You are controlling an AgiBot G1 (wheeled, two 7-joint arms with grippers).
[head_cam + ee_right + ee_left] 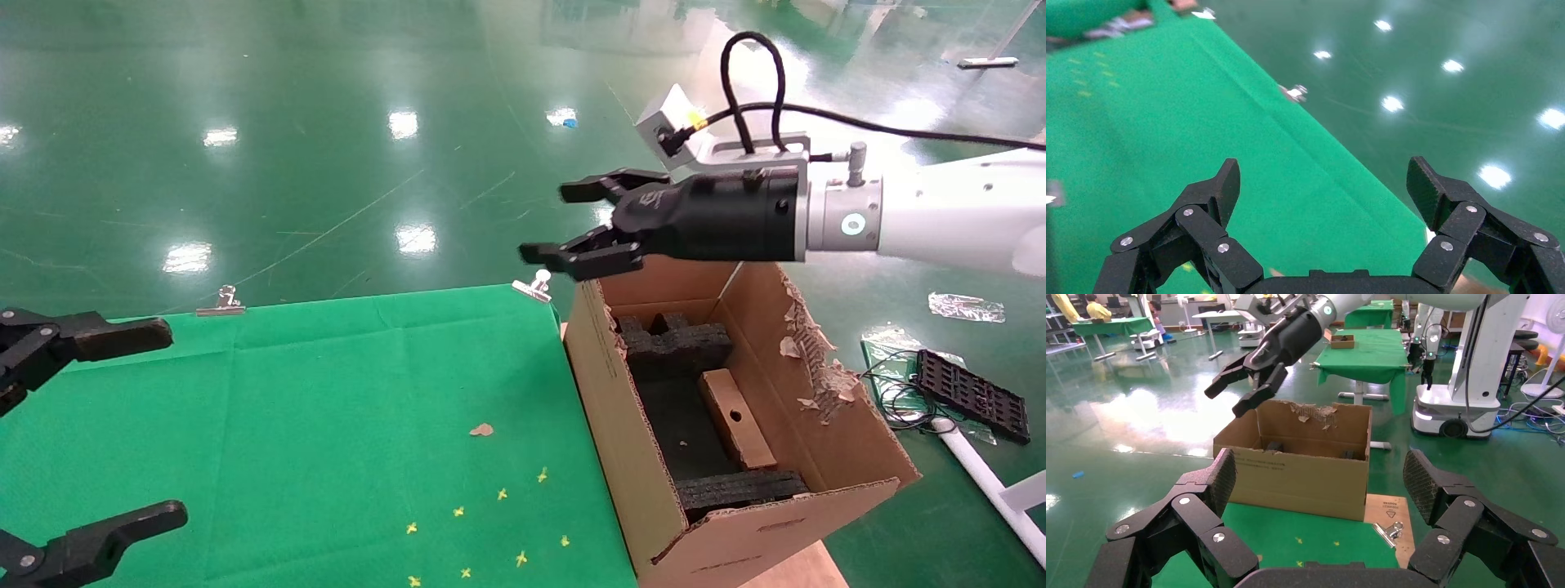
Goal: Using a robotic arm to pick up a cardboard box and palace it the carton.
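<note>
We see the box (pixel 738 417) lying inside the carton (pixel 621 441). Our right tool (pixel 564 222) hangs spread and empty above its rim. Our left tool (pixel 122 425) sits spread over the desk (pixel 327 392).

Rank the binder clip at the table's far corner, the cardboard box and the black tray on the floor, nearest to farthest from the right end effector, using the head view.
1. Binder clip, just below the right end effector.
2. Cardboard box, down inside the carton.
3. Black tray, on the floor beyond the carton.

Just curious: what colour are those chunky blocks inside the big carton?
Black. The foam blocks inside the carton show best in the head view.
</note>
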